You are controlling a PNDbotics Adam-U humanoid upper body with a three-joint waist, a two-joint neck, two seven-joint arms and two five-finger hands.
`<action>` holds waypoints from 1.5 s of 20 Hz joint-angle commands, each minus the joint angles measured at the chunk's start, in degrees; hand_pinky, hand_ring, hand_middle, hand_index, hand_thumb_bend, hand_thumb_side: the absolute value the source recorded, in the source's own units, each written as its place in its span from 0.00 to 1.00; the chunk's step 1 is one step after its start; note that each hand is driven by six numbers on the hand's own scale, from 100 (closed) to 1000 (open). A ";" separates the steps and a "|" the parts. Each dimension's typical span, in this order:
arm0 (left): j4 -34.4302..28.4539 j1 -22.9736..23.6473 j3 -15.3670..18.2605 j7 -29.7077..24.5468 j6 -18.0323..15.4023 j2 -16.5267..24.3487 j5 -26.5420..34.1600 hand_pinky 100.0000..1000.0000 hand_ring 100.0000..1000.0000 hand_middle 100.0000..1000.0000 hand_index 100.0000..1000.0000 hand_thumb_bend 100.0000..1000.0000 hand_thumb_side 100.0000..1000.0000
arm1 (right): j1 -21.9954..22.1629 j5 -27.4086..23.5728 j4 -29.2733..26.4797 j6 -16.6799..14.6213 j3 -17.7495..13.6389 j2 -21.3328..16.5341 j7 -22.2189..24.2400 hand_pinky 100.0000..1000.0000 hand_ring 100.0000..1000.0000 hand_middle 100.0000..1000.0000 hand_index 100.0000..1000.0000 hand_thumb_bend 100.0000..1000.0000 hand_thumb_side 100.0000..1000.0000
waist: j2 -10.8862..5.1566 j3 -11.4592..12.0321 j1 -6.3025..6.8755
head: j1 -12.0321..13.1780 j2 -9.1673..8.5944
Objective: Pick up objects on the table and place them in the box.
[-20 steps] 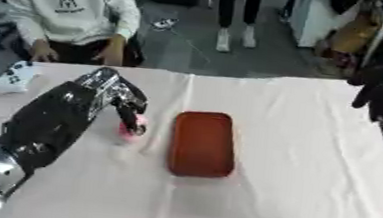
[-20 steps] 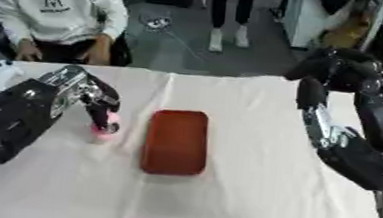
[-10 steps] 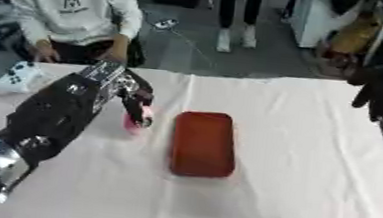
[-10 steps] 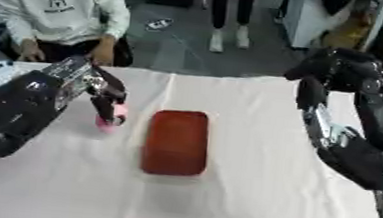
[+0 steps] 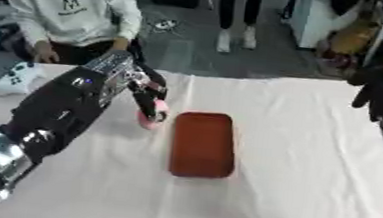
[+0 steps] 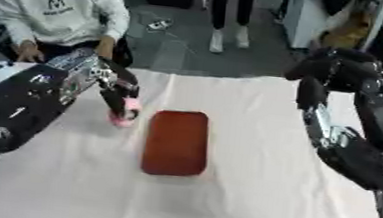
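A small pink object hangs just above the white cloth, left of the box, with my left hand shut on it from above. The box is a shallow red-brown tray lying lengthwise at the middle of the table. My right hand hangs raised over the table's far right edge, fingers curled and holding nothing, well away from the box.
The table is covered with a white cloth. A white device lies at the far left edge. A person in a white sweatshirt sits behind the far left corner.
My left hand has lifted the pink object off the cloth and carried it right and farther back, closer to the box. The right hand has hardly moved.
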 commanded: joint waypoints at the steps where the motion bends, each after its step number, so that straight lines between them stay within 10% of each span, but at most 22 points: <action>1: -1.52 -2.01 -0.24 -6.26 -6.68 0.40 1.57 0.00 0.00 0.02 0.35 0.00 0.54 | -0.74 0.06 -0.63 0.06 -0.10 -0.10 0.06 0.16 0.37 0.52 0.62 0.00 0.72 | -0.82 -0.16 -0.04 | 0.74 -0.49; 30: -1.34 -3.52 2.09 -1.61 -7.79 -4.87 0.35 0.00 0.00 0.04 0.38 0.00 0.53 | -2.57 -0.07 -1.03 -0.36 0.40 2.35 0.68 0.16 0.37 0.52 0.62 0.00 0.72 | 0.07 -2.84 0.55 | 1.40 -1.92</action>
